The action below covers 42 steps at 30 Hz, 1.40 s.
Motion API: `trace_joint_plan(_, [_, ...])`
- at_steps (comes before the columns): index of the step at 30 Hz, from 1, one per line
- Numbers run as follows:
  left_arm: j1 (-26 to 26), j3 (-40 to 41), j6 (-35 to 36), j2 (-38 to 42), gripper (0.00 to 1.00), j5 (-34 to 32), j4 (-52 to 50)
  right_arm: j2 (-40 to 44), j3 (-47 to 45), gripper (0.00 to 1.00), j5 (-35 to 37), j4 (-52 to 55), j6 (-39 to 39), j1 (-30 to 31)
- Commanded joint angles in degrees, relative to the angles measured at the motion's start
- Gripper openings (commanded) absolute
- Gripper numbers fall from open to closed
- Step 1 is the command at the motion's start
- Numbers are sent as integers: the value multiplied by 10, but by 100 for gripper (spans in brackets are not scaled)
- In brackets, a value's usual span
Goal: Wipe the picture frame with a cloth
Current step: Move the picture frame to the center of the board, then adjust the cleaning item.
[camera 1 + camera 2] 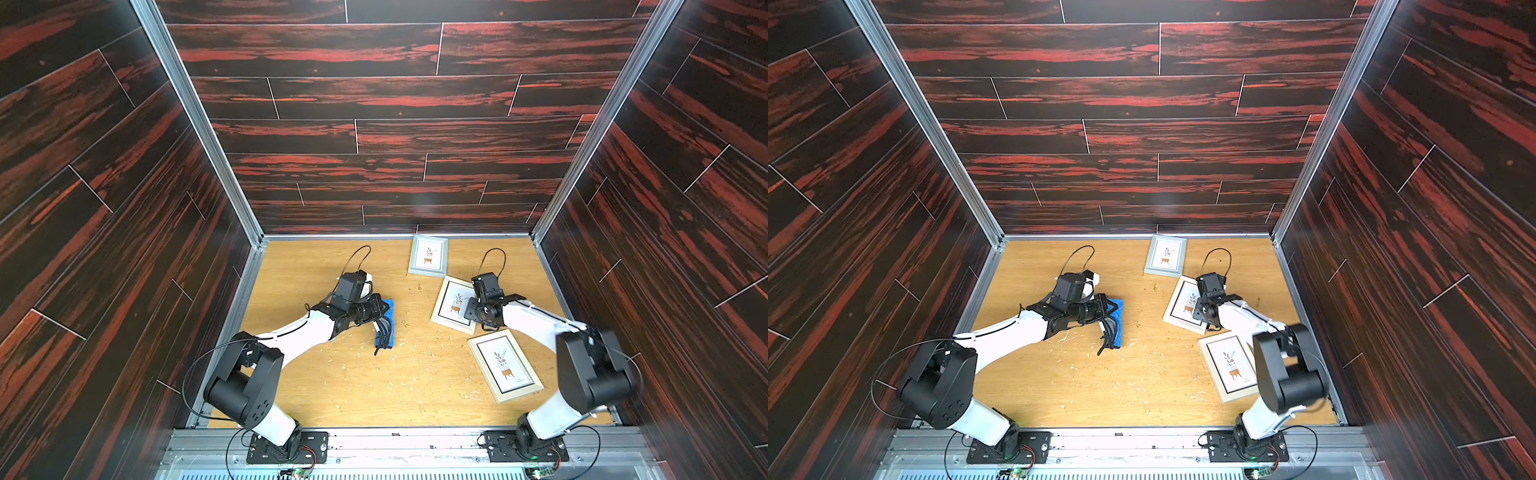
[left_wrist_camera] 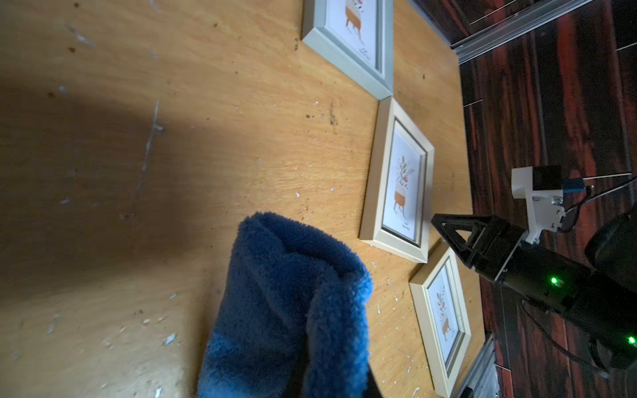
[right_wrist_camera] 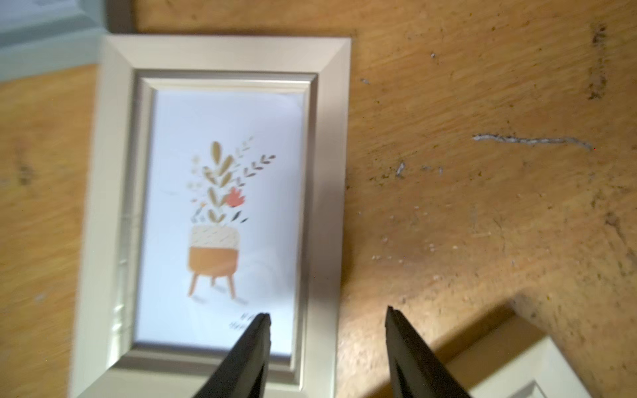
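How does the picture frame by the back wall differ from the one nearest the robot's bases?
The back frame is pale grey-blue; the front frame is cream. The back frame lies roughly square to the wall; the front frame is turned diagonally. Both lie flat, face up, with the same potted-plant print.

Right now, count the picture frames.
3: grey-blue rectangular frame by the back wall; cream rectangular frame just in front of it; second cream frame front right. None appears hidden.

A robot lab booth: wood-print walls, aluminium frame, bolted arms.
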State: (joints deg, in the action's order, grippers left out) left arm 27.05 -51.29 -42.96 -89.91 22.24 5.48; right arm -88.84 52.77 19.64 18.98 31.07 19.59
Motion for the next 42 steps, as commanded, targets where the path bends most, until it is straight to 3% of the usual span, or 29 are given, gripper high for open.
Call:
trace_joint_plan(1, [-2, 18, -8, 25, 0, 38, 69, 62, -4, 60, -30, 9, -9, 32])
trace_joint_plan(9, [0, 81, -52, 50, 0, 85, 268, 217, -111, 65, -240, -193, -51, 116])
trace_joint_plan(16, [5, 125, -115, 53, 0, 135, 443, 238, -172, 68, -401, -351, -51, 142])
trace_joint_plan(20, [10, 132, -137, 54, 0, 152, 490, 223, -179, 73, -420, -399, -53, 168])
trace_joint_plan(21, [11, 134, -146, 53, 0, 158, 507, 218, -179, 85, -423, -408, -55, 173])
trace_joint_plan(22, [11, 135, -157, 51, 0, 165, 526, 214, -178, 89, -424, -412, -55, 174])
trace_joint_plan(27, [19, 131, -245, 16, 0, 193, 664, 191, -166, 92, -431, -434, -57, 178])
trace_joint_plan(31, [26, 123, -309, -13, 0, 210, 755, 179, -154, 88, -427, -437, -60, 181])
trace_joint_plan(37, [49, 117, -260, 2, 0, 204, 691, 178, -139, 78, -434, -451, -59, 185])
trace_joint_plan(40, [49, 118, -240, 13, 0, 203, 660, 179, -131, 66, -427, -452, -62, 190])
trace_joint_plan(42, [49, 120, -222, 22, 0, 198, 635, 176, -127, 52, -424, -448, -62, 192])
